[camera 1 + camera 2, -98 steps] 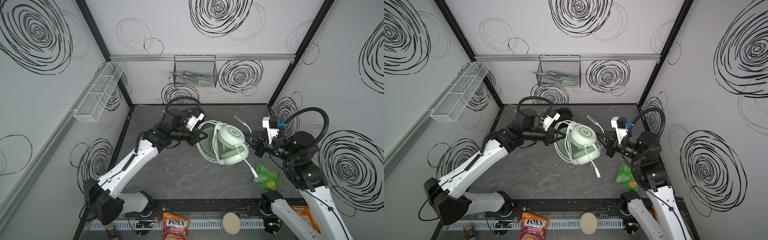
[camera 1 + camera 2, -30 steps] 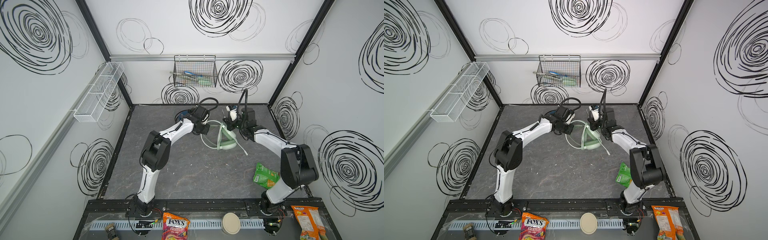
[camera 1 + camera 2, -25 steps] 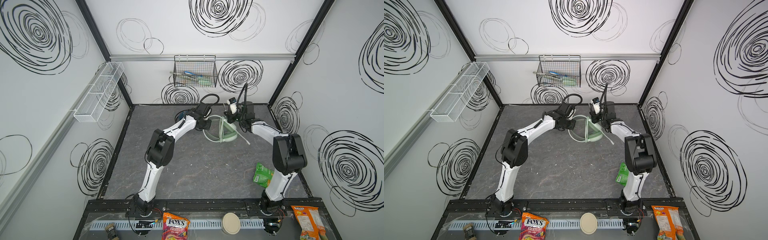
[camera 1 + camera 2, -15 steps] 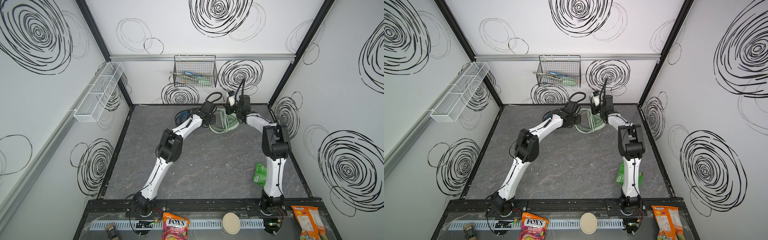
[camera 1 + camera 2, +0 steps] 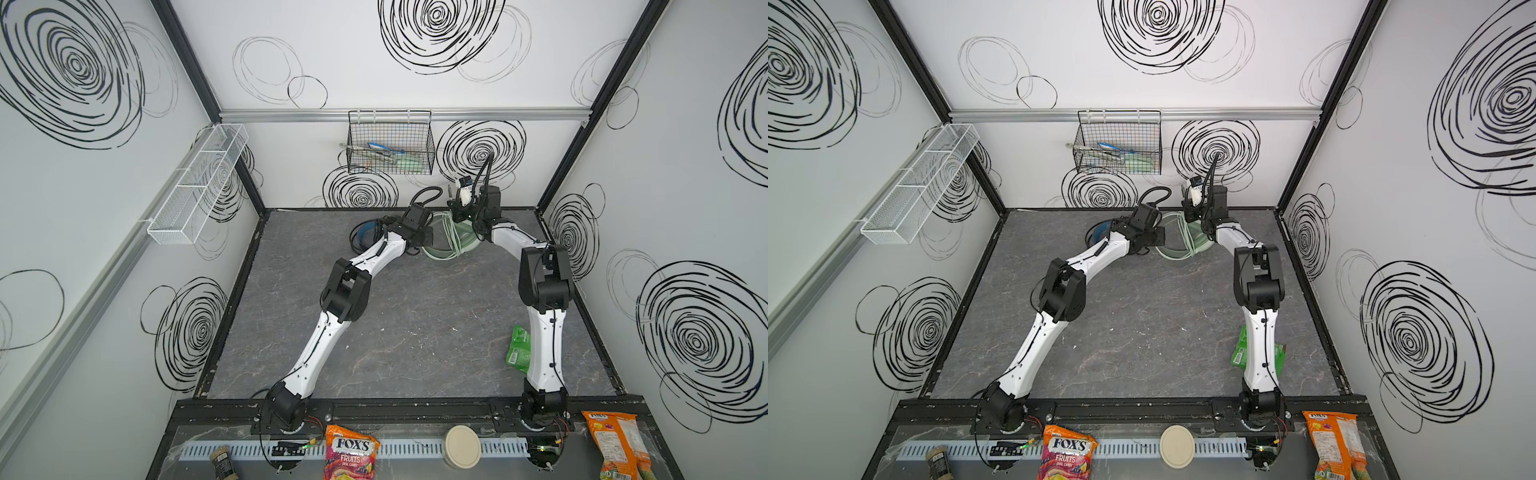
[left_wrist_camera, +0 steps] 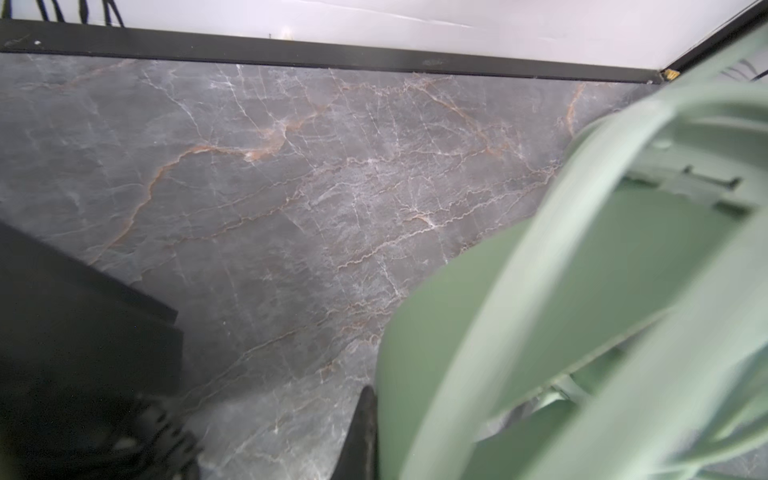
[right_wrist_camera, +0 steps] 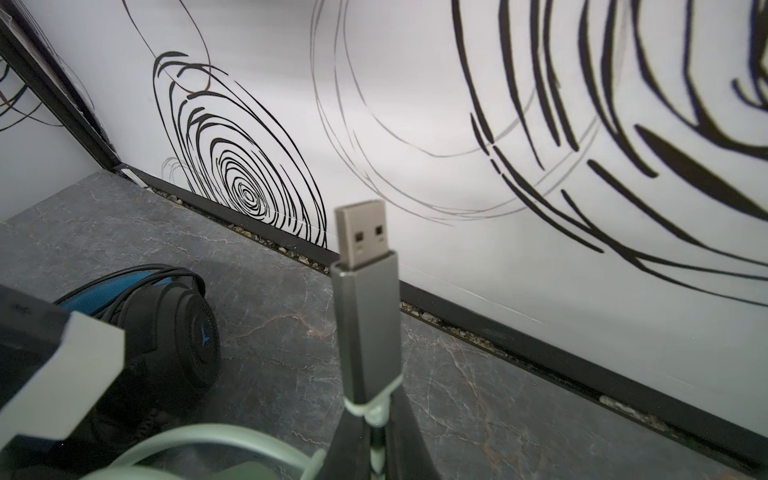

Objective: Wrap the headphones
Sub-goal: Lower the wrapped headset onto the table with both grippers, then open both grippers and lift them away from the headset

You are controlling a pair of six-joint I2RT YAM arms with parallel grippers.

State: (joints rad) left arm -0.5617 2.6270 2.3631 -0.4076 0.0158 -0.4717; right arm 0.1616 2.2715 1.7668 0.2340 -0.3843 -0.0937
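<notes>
we see the mint-green headphones [image 5: 465,243] at the back of the dark marbled table [image 5: 415,324], close to the rear wall, between the two arms. whether they rest on the surface or hang just above it we cannot tell. they are a matte mint colour all over, with a broad smooth headband. their pale whitish-green cable [image 5: 452,235] runs in several loops across the band and cups.

the left gripper [image 5: 424,241] is clenched on the headband. in its wrist view one dark finger [image 6: 363,428] presses against the green band and the other is hidden behind it. the right gripper [image 7: 370,419] grasps the usb plug [image 7: 365,291] at its base. the plug has a grey housing and a silver connector, and it sticks up clear of the fingers.

the black headphones [image 7: 178,328] lie on the table just left of the green set, partly behind the left wrist in both top views. they have round black cups, a blue padded headband and a black cable draped over them.
</notes>
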